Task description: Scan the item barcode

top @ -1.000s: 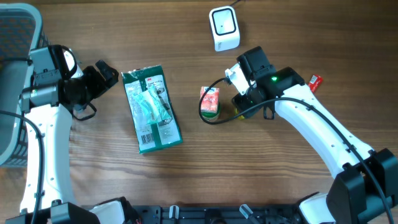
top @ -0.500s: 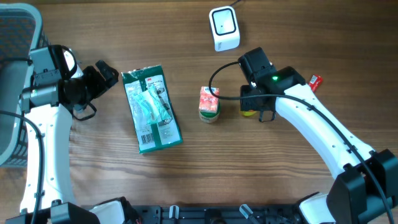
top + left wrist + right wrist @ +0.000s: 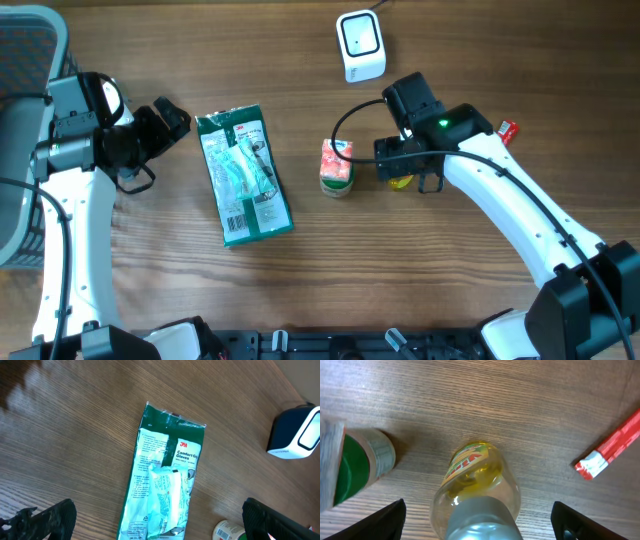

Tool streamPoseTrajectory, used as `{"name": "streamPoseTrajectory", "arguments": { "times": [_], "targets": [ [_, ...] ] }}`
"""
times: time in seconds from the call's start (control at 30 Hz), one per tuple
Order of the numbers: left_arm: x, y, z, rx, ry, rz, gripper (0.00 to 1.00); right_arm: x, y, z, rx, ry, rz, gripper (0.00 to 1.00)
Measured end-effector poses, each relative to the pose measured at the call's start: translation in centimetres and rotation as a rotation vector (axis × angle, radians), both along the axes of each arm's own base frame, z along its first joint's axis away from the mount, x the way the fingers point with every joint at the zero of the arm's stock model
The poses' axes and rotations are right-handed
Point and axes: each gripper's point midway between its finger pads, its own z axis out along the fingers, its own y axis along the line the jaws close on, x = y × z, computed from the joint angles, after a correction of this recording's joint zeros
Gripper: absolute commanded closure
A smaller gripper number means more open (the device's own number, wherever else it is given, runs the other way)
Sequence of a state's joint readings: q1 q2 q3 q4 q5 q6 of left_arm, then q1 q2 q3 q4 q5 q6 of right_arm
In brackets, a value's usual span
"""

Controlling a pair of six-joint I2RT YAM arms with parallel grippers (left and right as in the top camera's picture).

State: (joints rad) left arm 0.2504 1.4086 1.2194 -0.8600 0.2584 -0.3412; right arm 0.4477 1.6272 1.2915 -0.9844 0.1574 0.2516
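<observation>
Right gripper point(image 3: 478, 515): released. Both fingers stand wide apart, with bare wood showing between each one and the bottle point(image 3: 472, 477). I am not grasping anything.

Bottle: clear, yellow liquid inside, silver cap, yellow label. It sits on the surface point(image 3: 330, 270) directly between my right fingers, cap end toward the wrist camera. I cannot tell whether it is upright or leaning. From overhead only a yellow edge shows under the gripper.

Can point(image 3: 337, 167): green lid, pale label, red-orange pack on top, upright, just beside the bottle toward the middle of the surface, not touching it.

Scanner point(image 3: 360, 45): white, at the far edge of the surface, well apart from the bottle, beyond the can and my right gripper.

Red packet point(image 3: 610, 447): lies flat on the wood on the side of the bottle away from the can, apart from it.

Left gripper point(image 3: 172, 117): released, fingers spread wide, nothing between them. It hangs near the far end of the gloves pack point(image 3: 244, 178).

Gloves pack: green, flat on the surface, long axis running roughly far to near, barcode at the near end, between my left gripper and the can.
</observation>
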Motion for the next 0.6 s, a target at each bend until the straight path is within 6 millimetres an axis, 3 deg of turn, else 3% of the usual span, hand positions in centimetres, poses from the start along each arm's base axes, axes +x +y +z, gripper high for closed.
{"name": "streamPoseTrajectory", "arguments": {
  "times": [0.13, 0.3, 0.4, 0.47, 0.6],
  "targets": [
    [0.0, 0.0, 0.0, 0.000, 0.000, 0.000, 0.00, -0.1, -0.1, 0.0, 0.022, 0.002, -0.082, 0.25],
    [0.0, 0.0, 0.0, 0.000, 0.000, 0.000, 0.00, 0.6, 0.2, 0.2, 0.045, -0.032, -0.116, 0.19],
    [0.0, 0.0, 0.0, 0.000, 0.000, 0.000, 0.00, 0.9, 0.6, 0.3, 0.018, -0.035, 0.032, 0.17],
    [0.0, 0.0, 0.0, 0.000, 0.000, 0.000, 0.00, 0.5, 0.9, 0.2, 0.012, -0.015, 0.125, 0.10],
    [0.0, 0.0, 0.0, 0.000, 0.000, 0.000, 0.00, 1.2, 1.3, 0.2, -0.046, -0.037, 0.332, 0.10]
  ]
}}
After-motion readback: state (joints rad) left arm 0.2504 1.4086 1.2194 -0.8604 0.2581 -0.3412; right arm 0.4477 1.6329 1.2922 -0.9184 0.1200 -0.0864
